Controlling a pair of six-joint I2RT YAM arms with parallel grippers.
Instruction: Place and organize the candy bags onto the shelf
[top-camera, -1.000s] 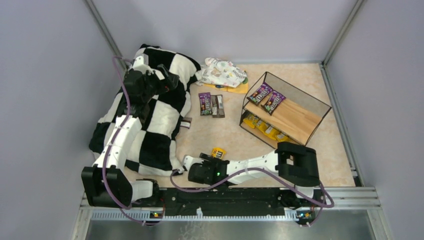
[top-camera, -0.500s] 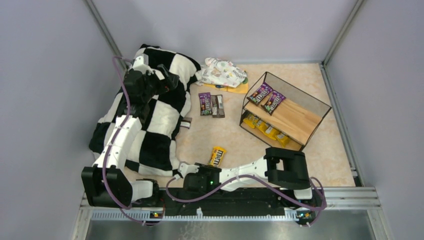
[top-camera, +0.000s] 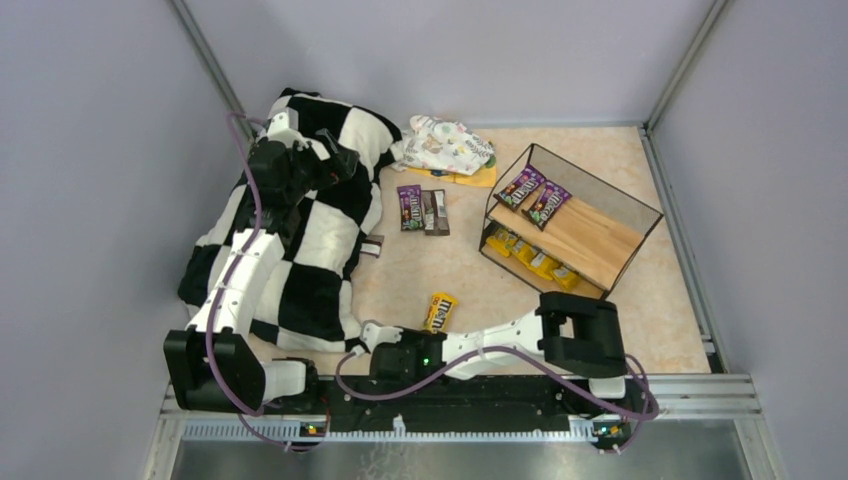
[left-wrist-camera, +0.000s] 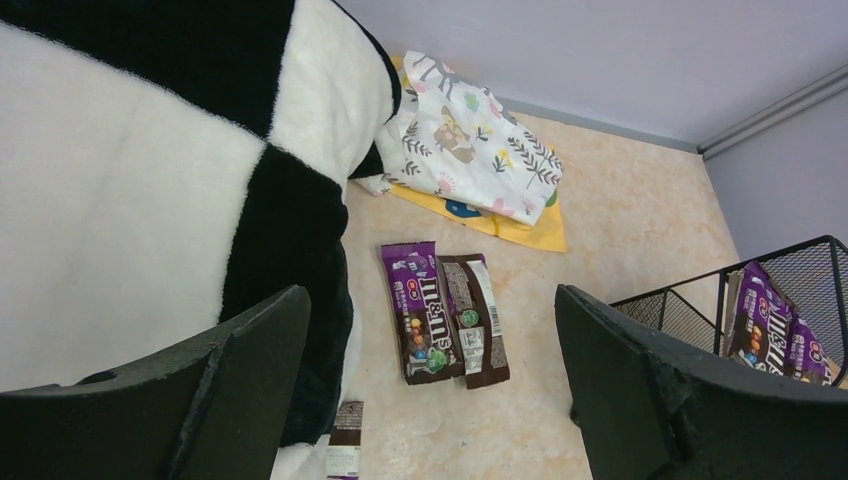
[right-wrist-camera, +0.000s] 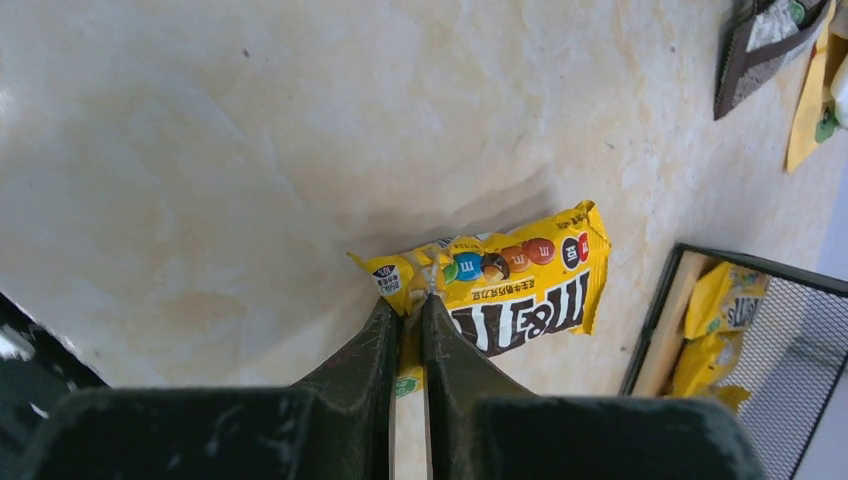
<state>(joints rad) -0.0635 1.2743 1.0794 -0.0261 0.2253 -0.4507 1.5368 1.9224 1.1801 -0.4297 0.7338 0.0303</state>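
A yellow candy bag (top-camera: 438, 311) (right-wrist-camera: 520, 285) lies on the table near the front. My right gripper (top-camera: 428, 330) (right-wrist-camera: 408, 302) is shut on its near edge. Two candy bags, one purple (top-camera: 409, 207) (left-wrist-camera: 420, 312) and one brown (top-camera: 435, 212) (left-wrist-camera: 476, 320), lie side by side mid-table. Another bag (top-camera: 373, 246) (left-wrist-camera: 343, 452) pokes out from under the blanket. The shelf (top-camera: 600, 205) (right-wrist-camera: 660, 320) holds two purple bags (top-camera: 535, 195) on its upper board and yellow ones (top-camera: 530, 256) (right-wrist-camera: 725, 300) below. My left gripper (top-camera: 335, 160) (left-wrist-camera: 430, 300) hangs open over the blanket's edge, holding nothing.
A black-and-white checkered blanket (top-camera: 300, 230) (left-wrist-camera: 120, 200) fills the left side. A floral cloth bundle (top-camera: 448, 145) (left-wrist-camera: 470, 150) sits on an orange sheet (top-camera: 478, 180) at the back. Grey walls enclose the table.
My right gripper's jaws have closed onto the yellow bag's near edge, and that arm has stayed near the front. The left arm has not moved.
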